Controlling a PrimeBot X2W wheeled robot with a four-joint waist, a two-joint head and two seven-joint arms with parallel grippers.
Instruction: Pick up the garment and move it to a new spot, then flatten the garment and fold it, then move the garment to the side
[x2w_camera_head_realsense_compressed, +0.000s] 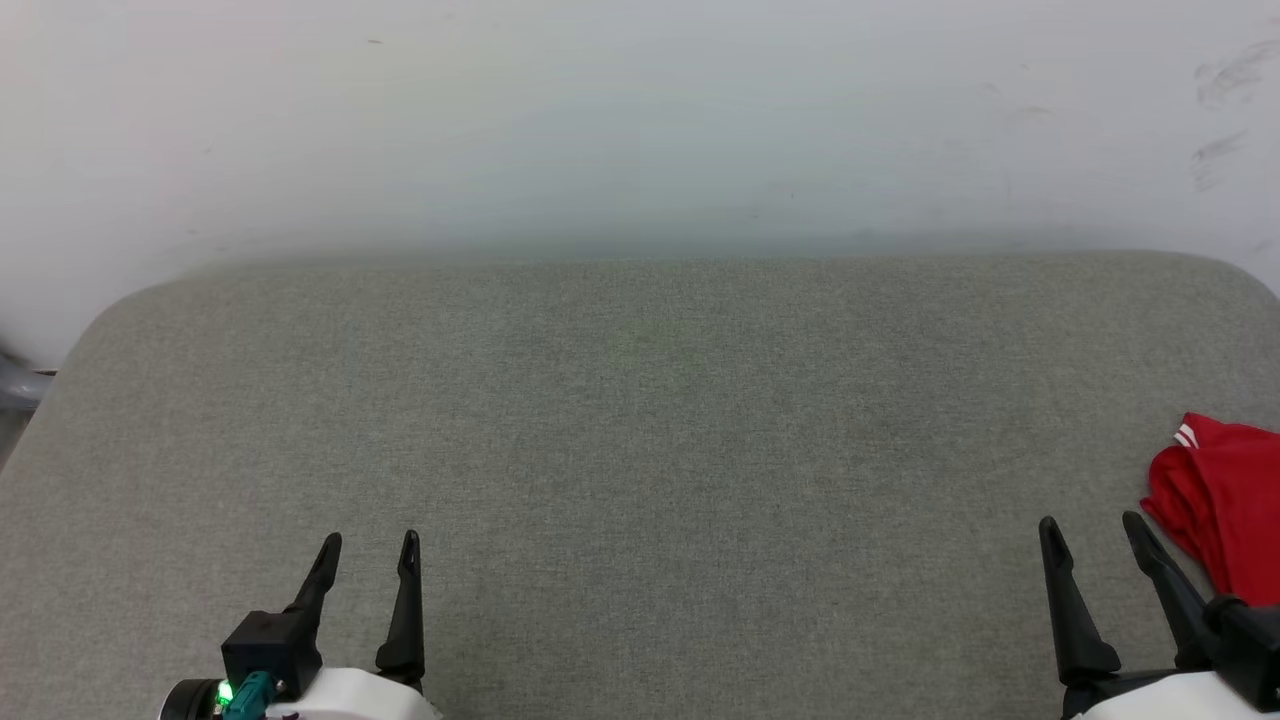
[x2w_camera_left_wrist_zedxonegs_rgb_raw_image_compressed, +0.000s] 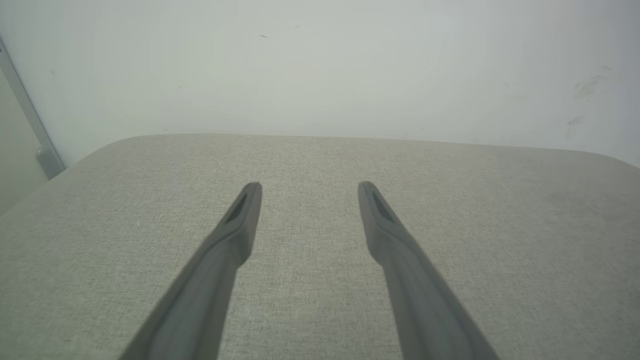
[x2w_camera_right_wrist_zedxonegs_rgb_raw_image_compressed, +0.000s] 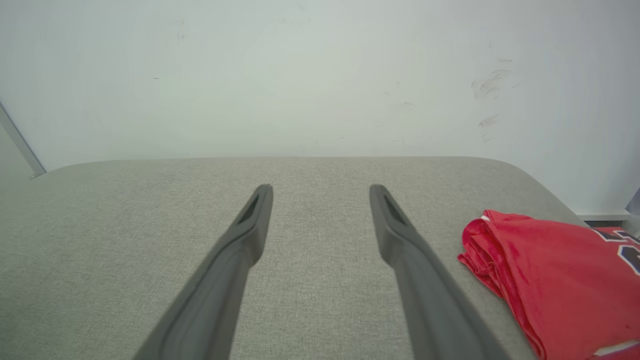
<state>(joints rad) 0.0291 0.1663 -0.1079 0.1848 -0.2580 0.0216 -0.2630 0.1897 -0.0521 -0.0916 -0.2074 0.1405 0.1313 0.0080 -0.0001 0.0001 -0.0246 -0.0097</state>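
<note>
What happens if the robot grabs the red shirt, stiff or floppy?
Probably floppy: the garment lies in soft, bunched folds. It looks thin, so likely light. Lying low on the grey surface, it shouldn't roll or tip.

Soft, even light falls from above in all three views, bright without being harsh, and no hard shadow lies anywhere on the desk (x2w_camera_head_realsense_compressed: 640, 420). The wall (x2w_camera_head_realsense_compressed: 640, 120) is pale and slightly washed out, with a cool greenish cast at the centre of the head view, where its meeting with the desk's far edge turns hazy. The fabric weave reads sharply mid-frame. In the wrist views, the fingers (x2w_camera_left_wrist_zedxonegs_rgb_raw_image_compressed: 200, 300) of the left claw (x2w_camera_left_wrist_zedxonegs_rgb_raw_image_compressed: 309, 186) and of the right claw (x2w_camera_right_wrist_zedxonegs_rgb_raw_image_compressed: 320, 187) blur toward the bottom edge, too near the lens. Wide-angle distortion bows the desk's far edge, and the corners grey slightly. The garment (x2w_camera_right_wrist_zedxonegs_rgb_raw_image_compressed: 555, 270) shows saturated red with no glare.
</note>
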